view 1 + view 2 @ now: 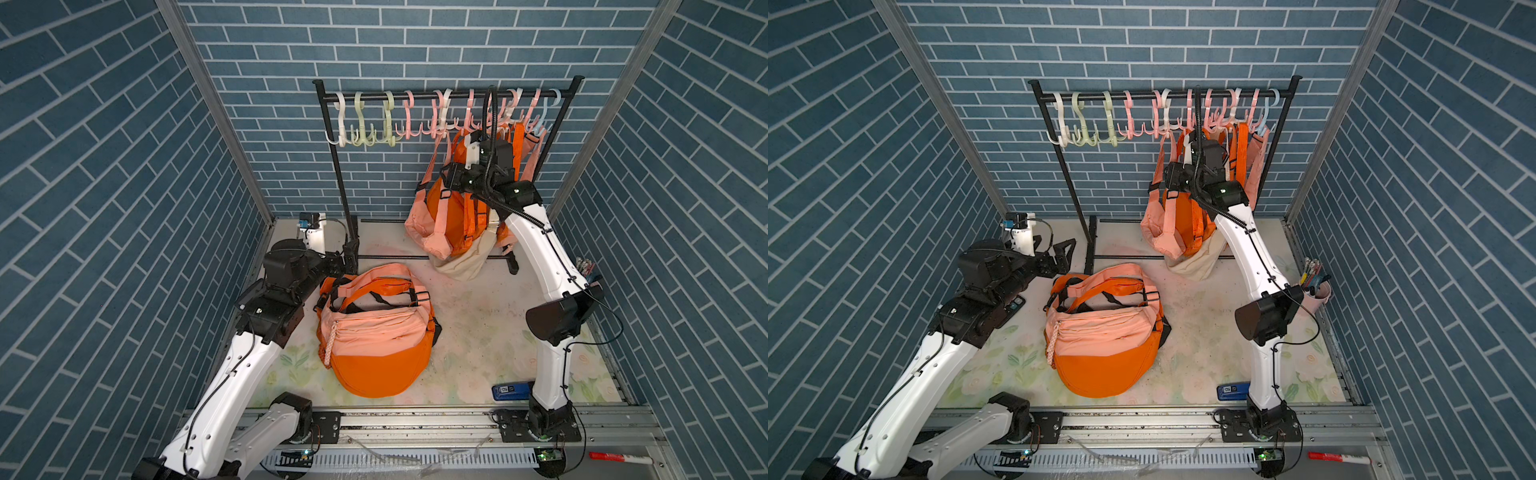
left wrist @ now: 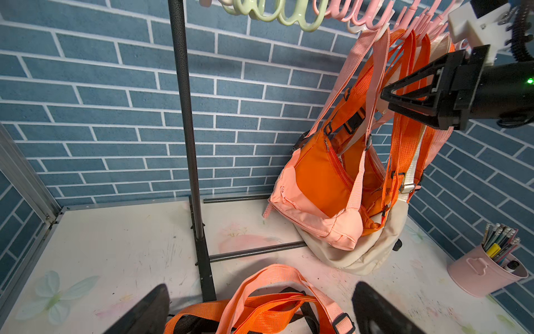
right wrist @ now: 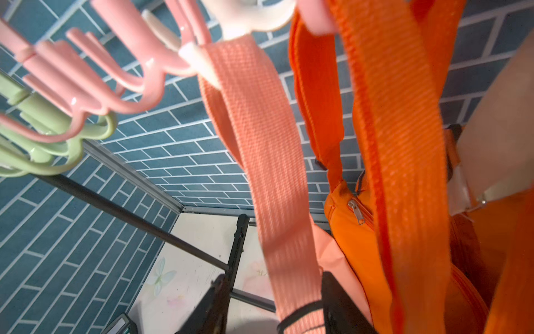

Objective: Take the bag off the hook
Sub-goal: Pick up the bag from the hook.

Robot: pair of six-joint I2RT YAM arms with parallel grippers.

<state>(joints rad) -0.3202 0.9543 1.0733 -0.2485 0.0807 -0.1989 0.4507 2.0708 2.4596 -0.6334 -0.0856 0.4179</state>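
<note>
Several bags hang bunched at the right end of the rack. The frontmost is a pink and orange bag [image 1: 430, 216] [image 2: 315, 185]. Its pink strap [image 3: 260, 144] loops over a white hook [image 3: 189, 53] above. My right gripper [image 1: 449, 176] [image 3: 273, 277] is raised among the straps. It is open, with the pink strap running between its fingers, against one finger and clear of the other. My left gripper [image 1: 1054, 249] [image 2: 263, 311] stands wide open by the rack's left post, above the straps of another orange and pink bag [image 1: 374, 332] lying on the table.
The black rack [image 1: 449, 94] carries several white, green and pink hooks [image 1: 365, 124] along its bar. A cream bag [image 1: 461, 262] hangs lowest, touching the table. A pink cup of pens [image 1: 1316, 291] stands at the right edge. A blue device [image 1: 511, 390] lies near the right arm's base.
</note>
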